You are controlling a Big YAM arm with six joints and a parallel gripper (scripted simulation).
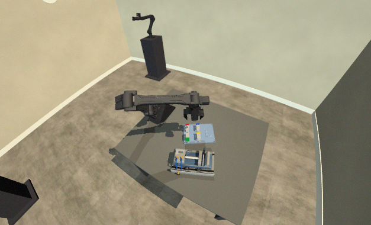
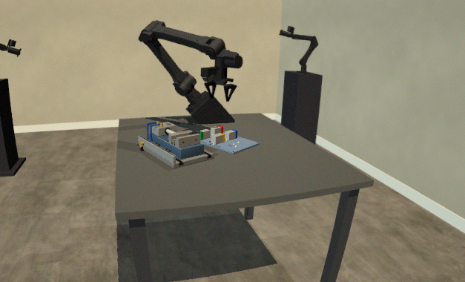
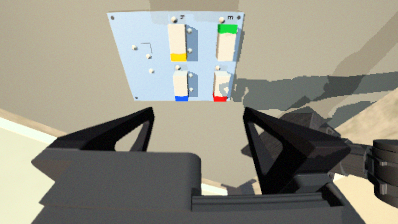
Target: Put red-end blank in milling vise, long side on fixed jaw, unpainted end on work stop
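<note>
My tool point(image 3: 199, 125) is wide open, nothing between the fingers. It hangs in the air above the bench point(image 2: 279, 167), pointing down, near the plate's edge on my base side but not over the blanks. In the exterior view the tool point(image 2: 219, 90) is well above the plate point(image 2: 247, 144).

The red-ended blank point(image 3: 220, 86) lies flat on the light blue plate point(image 3: 130, 60), in the corner nearest my tool, red end toward the plate edge facing me. In the top view the same blank point(image 1: 187, 128) sits at the plate corner closest to my arm. Just beside it on the same edge is the blue-ended blank point(image 3: 181, 86), blue end also at the plate edge. In the further row are the yellow-ended blank point(image 3: 177, 42) and the green-ended blank point(image 3: 226, 42); the yellow end faces me, the green end points away. All four are apart from each other, none stacked. Small white pegs point(image 3: 134, 47) stand on the plate's bare part.

The vise point(image 1: 194, 161) is on the bench beyond the plate from my tool, just beside it but apart. Blue hoses point(image 2: 150, 130) stand at one end of it. No blank shows between its jaws in the top view; the work stop is too small to make out.
</note>
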